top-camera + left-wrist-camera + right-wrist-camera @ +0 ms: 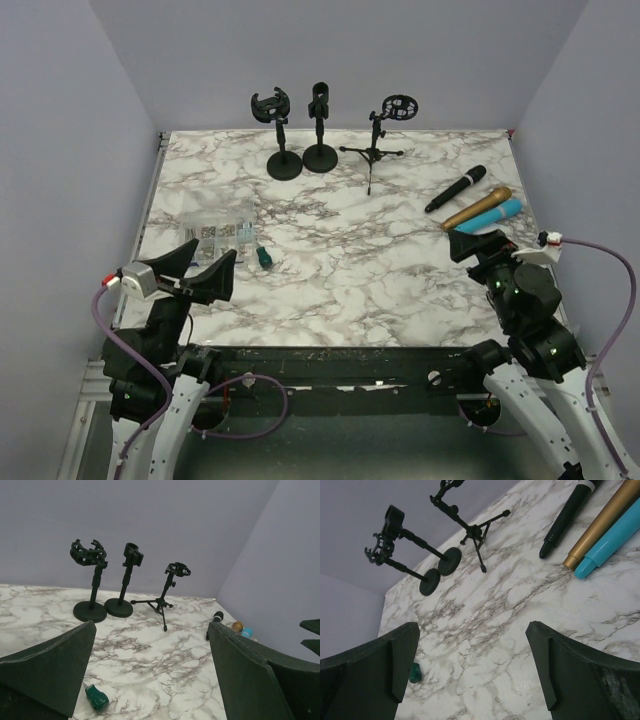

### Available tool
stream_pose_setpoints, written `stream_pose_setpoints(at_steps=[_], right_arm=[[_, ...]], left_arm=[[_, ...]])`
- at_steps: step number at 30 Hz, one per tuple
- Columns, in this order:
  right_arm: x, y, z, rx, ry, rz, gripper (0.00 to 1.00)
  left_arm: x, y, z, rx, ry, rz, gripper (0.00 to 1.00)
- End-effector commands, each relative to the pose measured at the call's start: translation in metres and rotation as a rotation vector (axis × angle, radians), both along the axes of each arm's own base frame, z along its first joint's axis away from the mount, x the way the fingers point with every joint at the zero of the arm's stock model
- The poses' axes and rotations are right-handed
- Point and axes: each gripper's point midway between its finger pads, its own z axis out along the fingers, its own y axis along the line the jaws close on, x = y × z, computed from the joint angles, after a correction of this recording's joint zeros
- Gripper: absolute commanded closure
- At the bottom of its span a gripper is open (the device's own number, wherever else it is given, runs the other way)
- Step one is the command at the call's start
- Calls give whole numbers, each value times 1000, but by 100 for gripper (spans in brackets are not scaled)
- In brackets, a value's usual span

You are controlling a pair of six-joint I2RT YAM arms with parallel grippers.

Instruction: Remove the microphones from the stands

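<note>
Three black stands are at the back of the marble table: a clip stand (278, 130), a tube-holder stand (319, 125) and a small tripod stand (380, 140). All three holders look empty. Three microphones lie flat at the right: black (456, 189), gold (476, 208) and blue (494, 214). They also show in the right wrist view as black (567, 515), gold (602, 525) and blue (612, 540). My left gripper (213, 250) is open and empty at the near left. My right gripper (478, 243) is open and empty just in front of the microphones.
A green-handled screwdriver (263, 256) lies near the left gripper and shows in the left wrist view (96, 697). A clear box of small parts (220, 230) lies behind it. Walls enclose the table (340, 290) on the left, back and right.
</note>
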Motion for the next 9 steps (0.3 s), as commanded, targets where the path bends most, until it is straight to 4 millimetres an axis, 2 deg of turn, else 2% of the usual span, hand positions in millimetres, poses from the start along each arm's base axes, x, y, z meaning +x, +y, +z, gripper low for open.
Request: stream_pose_setpoints(at_steps=[1, 6, 9], right_arm=[[-7, -22, 2, 7, 4, -110, 0], [-13, -22, 1, 50, -4, -105, 0], [-14, -21, 3, 7, -34, -80, 0]], left_arm=[[-12, 14, 2, -29, -21, 57, 1], [-15, 13, -1, -38, -24, 45, 1], [-14, 11, -6, -30, -10, 37, 1]])
